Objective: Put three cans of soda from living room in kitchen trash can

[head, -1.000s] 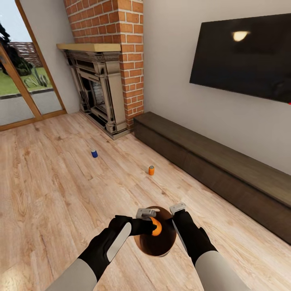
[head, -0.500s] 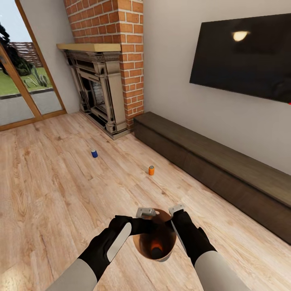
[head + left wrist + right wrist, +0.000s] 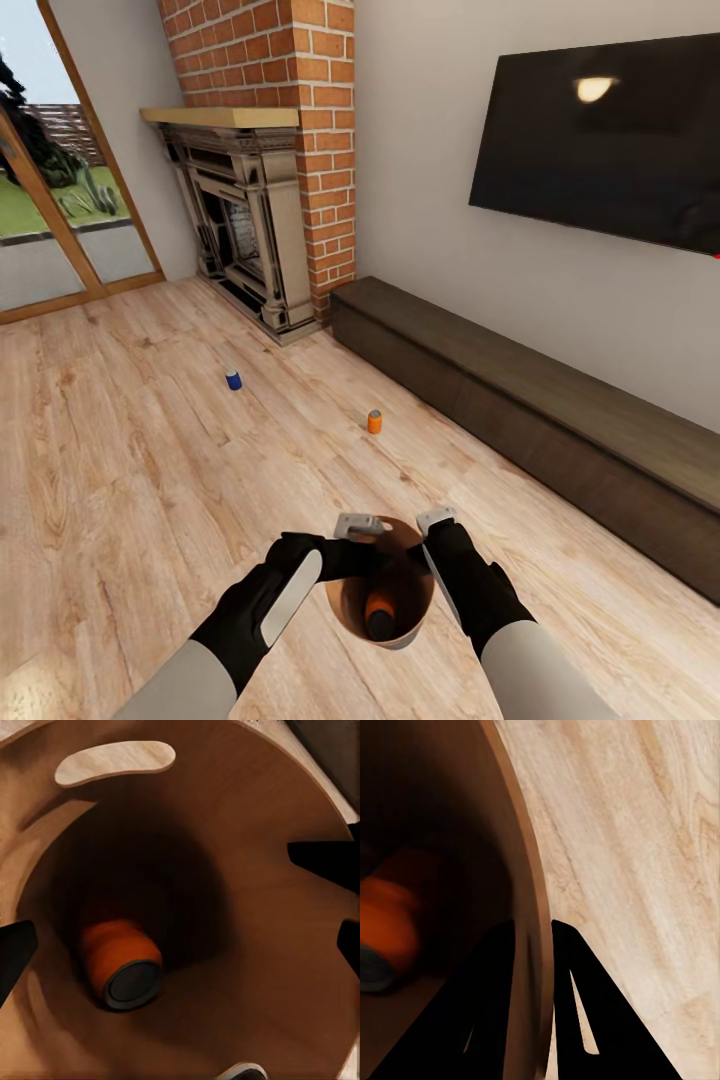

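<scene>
Wooden flooring (image 3: 130, 470) lay below. Right gripper (image 3: 534, 945) pinched the bin (image 3: 410, 585) wall; left gripper (image 3: 362, 526) hovered spread above an orange can (image 3: 120, 961) inside.

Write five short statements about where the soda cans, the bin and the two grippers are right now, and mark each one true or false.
1. An orange can lies at the bottom of the bin. True.
2. The right gripper pinches the bin's wall, one finger inside and one outside. True.
3. The left gripper is clamped on an orange can. False: its fingers are spread above the bin's mouth with nothing between them.
4. The blue can stands on the long dark bench. False: it stands on the wooden floor, towards the fireplace.
5. A second orange can stands upright on the floor in front of the bench. True.
</scene>
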Motion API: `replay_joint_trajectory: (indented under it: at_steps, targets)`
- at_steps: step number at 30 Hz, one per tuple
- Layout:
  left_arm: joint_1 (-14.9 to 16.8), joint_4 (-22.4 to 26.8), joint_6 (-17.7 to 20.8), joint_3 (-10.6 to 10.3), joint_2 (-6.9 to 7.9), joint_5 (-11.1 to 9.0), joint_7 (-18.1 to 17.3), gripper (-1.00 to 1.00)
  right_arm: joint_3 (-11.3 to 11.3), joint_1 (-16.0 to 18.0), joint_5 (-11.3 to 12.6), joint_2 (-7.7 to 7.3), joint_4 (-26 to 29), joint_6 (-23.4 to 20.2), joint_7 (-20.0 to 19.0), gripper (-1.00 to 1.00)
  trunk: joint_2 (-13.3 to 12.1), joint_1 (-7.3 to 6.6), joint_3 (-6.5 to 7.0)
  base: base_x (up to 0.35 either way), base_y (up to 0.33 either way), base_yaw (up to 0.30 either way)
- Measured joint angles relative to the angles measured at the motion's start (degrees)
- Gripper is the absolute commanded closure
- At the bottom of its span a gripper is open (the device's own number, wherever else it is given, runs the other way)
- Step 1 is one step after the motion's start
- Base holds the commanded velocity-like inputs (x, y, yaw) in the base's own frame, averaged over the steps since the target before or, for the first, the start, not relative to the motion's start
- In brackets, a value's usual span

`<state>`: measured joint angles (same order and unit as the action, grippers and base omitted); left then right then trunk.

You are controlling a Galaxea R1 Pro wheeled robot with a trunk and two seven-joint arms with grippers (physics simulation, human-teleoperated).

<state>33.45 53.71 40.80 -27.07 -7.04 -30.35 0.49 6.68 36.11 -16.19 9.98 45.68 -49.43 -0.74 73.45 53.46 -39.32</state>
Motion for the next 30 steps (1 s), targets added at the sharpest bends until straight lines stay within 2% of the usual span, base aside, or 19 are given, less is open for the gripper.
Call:
replay_joint_trajectory:
  at_steps: [4, 10, 13, 19, 24, 26, 28, 30]
  targets:
    - [-0.03, 0.28, 0.56, 0.18, 0.07, -0.08, -0.09, -1.0, -0.47, 0.0, -0.07, 0.0, 0.01, -0.06, 0.07, 1.0, 0.0, 0.0, 0.0, 0.0, 0.0, 0.0]
    - [-0.04, 0.9, 3.68, 0.3, 0.19, -0.07, -0.14, -1.0, -0.77, 0.0, 0.43, -0.51, 0.13, -0.13, -0.01, 1.0, 0.0, 0.0, 0.0, 0.0, 0.0, 0.0]
    - [-0.04, 1.96, 4.33, 0.39, 0.58, -0.08, -0.18, -1.0, -0.82, 0.0, -0.47, -0.79, 0.19, -0.15, 0.07, 1.0, 0.0, 0.0, 0.0, 0.0, 0.0, 0.0]
    - [0.01, 3.56, 5.79, 0.55, 2.0, -0.29, -0.2, -1.0, -1.12, 0.07, 0.42, -1.34, 0.42, -0.15, -0.1, 1.0, 0.0, 0.0, 0.0, 0.0, 0.0, 0.0]
    - [0.03, 3.87, 6.9, 0.6, 3.08, -0.16, -0.14, -1.0, -4.05, 0.09, -0.48, -2.63, 0.57, -0.13, -0.21, 1.0, 0.0, 0.0, 0.0, 0.0, 0.0, 0.0]
    - [0.04, 3.95, 7.12, 0.66, 3.93, -0.11, -0.18, -1.0, -5.26, 0.09, 0.45, -3.16, 0.62, -0.12, -0.35, 1.0, 0.0, 0.0, 0.0, 0.0, 0.0, 0.0]
    - [0.06, 4.04, 7.21, 0.9, 4.68, -0.18, -0.2, -1.0, -5.69, 0.09, 0.69, -3.96, 0.62, -0.13, -0.38, 1.0, 0.0, 0.0, 0.0, 0.0, 0.0, 0.0]
    - [0.05, 4.56, 7.55, 1.55, 5.5, -0.28, -0.21, -1.0, -5.91, 0.09, -0.07, -4.86, 0.63, -0.13, -0.28, 1.0, 0.0, 0.0, 0.0, 0.0, 0.0, 0.0]
